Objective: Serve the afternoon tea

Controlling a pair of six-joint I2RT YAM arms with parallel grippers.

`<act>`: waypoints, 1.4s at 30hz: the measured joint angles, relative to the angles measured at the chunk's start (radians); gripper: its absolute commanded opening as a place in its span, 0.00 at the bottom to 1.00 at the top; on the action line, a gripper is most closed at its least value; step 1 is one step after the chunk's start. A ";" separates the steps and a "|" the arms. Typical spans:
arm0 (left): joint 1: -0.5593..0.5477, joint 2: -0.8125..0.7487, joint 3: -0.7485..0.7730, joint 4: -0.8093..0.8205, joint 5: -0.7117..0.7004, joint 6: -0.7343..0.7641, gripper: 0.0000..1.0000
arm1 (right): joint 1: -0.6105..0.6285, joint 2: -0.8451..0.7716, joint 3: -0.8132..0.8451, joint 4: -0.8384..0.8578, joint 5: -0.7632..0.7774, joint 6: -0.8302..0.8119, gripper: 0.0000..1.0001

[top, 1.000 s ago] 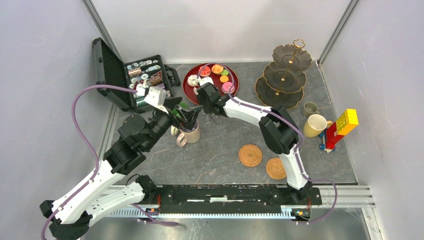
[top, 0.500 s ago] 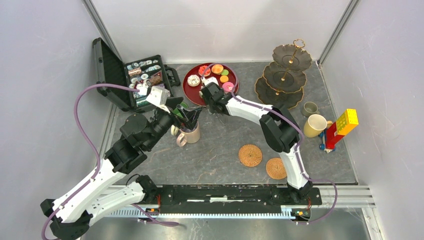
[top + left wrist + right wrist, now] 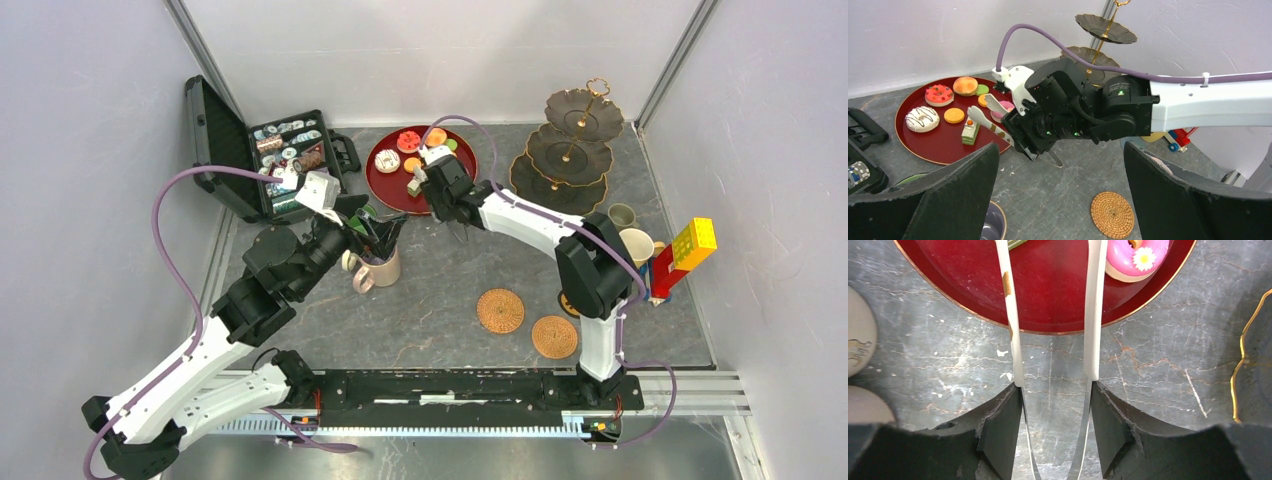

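The toy cakes (image 3: 413, 162) lie on the red tray (image 3: 388, 183), upper centre of the top view, left of the tiered stand (image 3: 566, 152). They look light, hard and smooth, so apt to slip; the pink doughnut (image 3: 1137, 257) is best pinched across its sides. The right claw (image 3: 1054, 412) is clamped on white tongs (image 3: 1093, 315), whose tips are apart over the tray. The left claw (image 3: 1060, 172) stands wide apart.
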 measured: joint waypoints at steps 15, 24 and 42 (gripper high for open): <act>0.000 -0.008 0.000 0.000 0.005 0.000 1.00 | 0.002 0.014 0.095 -0.097 -0.154 0.359 0.55; -0.005 -0.026 0.000 0.001 0.008 0.000 1.00 | 0.022 0.093 0.140 -0.142 -0.167 0.465 0.56; -0.018 -0.039 0.000 0.001 0.008 0.000 1.00 | 0.045 0.235 0.327 -0.217 -0.109 0.554 0.57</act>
